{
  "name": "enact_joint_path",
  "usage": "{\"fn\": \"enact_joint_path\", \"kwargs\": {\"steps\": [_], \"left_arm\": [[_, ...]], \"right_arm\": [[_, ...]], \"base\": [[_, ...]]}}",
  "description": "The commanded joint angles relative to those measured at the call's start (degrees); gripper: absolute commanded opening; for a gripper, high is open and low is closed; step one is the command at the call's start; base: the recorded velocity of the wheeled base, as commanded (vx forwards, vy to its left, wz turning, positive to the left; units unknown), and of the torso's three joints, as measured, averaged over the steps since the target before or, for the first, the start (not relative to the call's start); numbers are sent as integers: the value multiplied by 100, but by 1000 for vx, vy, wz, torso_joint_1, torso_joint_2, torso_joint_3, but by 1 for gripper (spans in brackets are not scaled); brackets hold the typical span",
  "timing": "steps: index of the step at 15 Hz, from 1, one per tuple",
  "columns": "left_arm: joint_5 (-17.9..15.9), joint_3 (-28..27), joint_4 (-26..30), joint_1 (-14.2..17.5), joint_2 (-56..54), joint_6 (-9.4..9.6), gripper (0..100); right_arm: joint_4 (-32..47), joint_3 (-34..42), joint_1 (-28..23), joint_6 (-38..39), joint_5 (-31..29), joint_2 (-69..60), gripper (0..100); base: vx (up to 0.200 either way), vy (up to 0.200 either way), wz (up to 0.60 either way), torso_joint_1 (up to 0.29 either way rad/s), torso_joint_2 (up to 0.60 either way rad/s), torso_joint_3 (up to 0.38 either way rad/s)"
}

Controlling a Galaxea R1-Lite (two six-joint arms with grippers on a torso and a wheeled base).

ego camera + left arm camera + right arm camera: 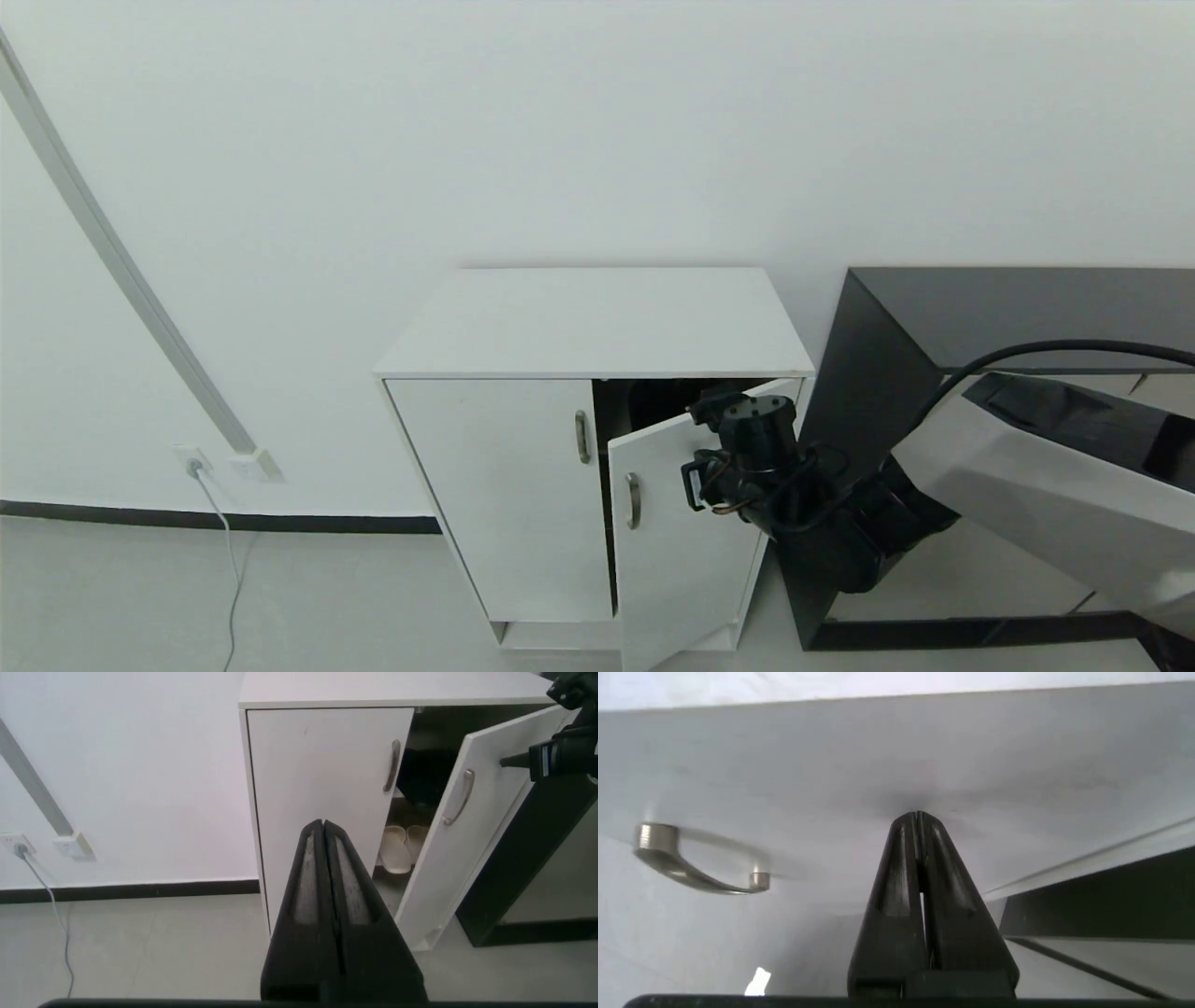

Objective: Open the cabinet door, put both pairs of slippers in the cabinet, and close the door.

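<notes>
The white cabinet [597,322] stands against the wall. Its left door [504,495] is closed and its right door [681,541] hangs partly open. My right gripper [707,408] is shut, its tips [918,818] pressed on the right door's outer face beside the metal handle [696,863]. My left gripper [322,824] is shut on nothing and hangs in front of the cabinet, some way off from it. Through the gap, a pale pair of slippers [403,847] lies on a shelf inside the cabinet. The rest of the interior is dark.
A black desk [1027,308] stands right beside the cabinet, close to the open door's swing. A wall socket with a cable [193,463] and a slanted conduit [112,252] are to the left. Bare floor [280,607] lies left of the cabinet.
</notes>
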Motion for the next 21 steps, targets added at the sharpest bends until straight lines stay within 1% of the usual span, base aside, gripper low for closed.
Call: {"fn": "enact_joint_path", "kwargs": {"steps": [1,7,12,13,21], "left_arm": [[1,0,-1,-2,0,2,0],[1,0,-1,6,0,-7,0],[1,0,-1,-2,0,-7,0],[1,0,-1,-2,0,-7,0],[1,0,-1,-2,0,2,0]], "right_arm": [[0,-186,-49,-1,8,180,0],[0,-467,-93,-1,8,347,0],[-325,-599,-137,-10,26,523,0],[-519,-599,-137,-10,34,567,0],[-738,-784,-172,-1,43,769,0]], "base": [[0,0,0,0,0,0],[0,0,0,0,0,0],[0,0,0,0,0,0],[0,0,0,0,0,0],[0,0,0,0,0,0]]}}
